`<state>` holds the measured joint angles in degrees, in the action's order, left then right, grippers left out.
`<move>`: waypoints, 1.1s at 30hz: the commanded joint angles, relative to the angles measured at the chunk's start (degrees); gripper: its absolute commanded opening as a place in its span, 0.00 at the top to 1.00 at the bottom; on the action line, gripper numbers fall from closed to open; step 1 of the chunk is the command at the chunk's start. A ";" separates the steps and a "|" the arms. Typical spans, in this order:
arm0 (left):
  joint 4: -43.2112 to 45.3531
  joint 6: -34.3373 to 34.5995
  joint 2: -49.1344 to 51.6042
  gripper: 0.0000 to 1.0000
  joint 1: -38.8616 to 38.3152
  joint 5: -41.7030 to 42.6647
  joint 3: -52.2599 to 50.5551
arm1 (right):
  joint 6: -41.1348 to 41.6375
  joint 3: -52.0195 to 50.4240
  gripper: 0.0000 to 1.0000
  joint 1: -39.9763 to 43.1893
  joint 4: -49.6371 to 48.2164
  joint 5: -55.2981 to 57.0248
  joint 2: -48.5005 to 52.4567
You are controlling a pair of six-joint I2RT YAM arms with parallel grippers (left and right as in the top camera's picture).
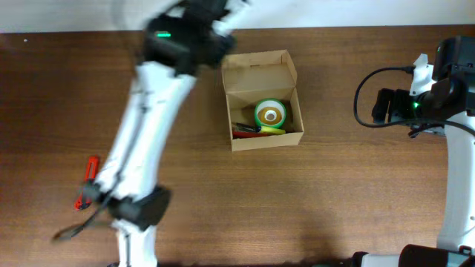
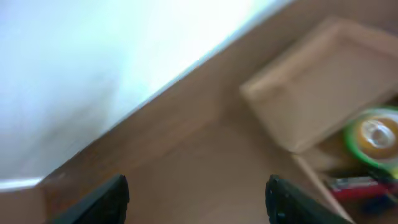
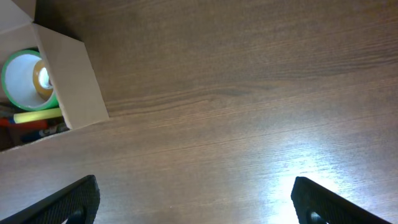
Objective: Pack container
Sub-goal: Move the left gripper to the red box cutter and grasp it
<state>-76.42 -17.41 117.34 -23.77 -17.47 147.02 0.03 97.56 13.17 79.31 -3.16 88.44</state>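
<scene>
The tan cardboard container [image 1: 292, 81] stands open at the table's far middle, its flap lid raised at the back. Inside lie a green tape roll [image 1: 270, 114], a yellow marker [image 1: 272, 130] and red items. My left gripper [image 2: 198, 199] is open and empty, blurred, hovering over bare wood just left of the container [image 2: 323, 93] near the back wall. My right gripper [image 3: 196, 202] is open and empty over bare wood to the right of the container [image 3: 71, 87]. The green roll also shows in the right wrist view [image 3: 25, 78] and in the left wrist view [image 2: 373, 137].
A red tool [image 1: 90, 176] lies on the table at the left, beside the left arm's base. The right arm's body and cables [image 1: 415, 96] sit at the right edge. A white wall [image 2: 93, 62] borders the table's far side.
</scene>
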 commanded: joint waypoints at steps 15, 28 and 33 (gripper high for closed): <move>3.96 10.10 -21.59 0.30 32.76 11.91 -66.23 | 0.24 -0.22 0.01 0.37 -0.72 -0.72 0.11; 7.26 -14.86 -21.57 0.43 54.31 12.11 -69.48 | -0.63 -0.22 0.01 0.37 -2.36 -0.70 0.11; 15.65 -15.47 -21.33 0.28 54.31 9.66 -79.45 | -0.66 -0.22 0.01 0.37 -2.67 -0.70 0.11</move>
<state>-62.35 -31.44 96.12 30.20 -6.87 69.87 -0.30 97.54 13.17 76.79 -3.14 88.44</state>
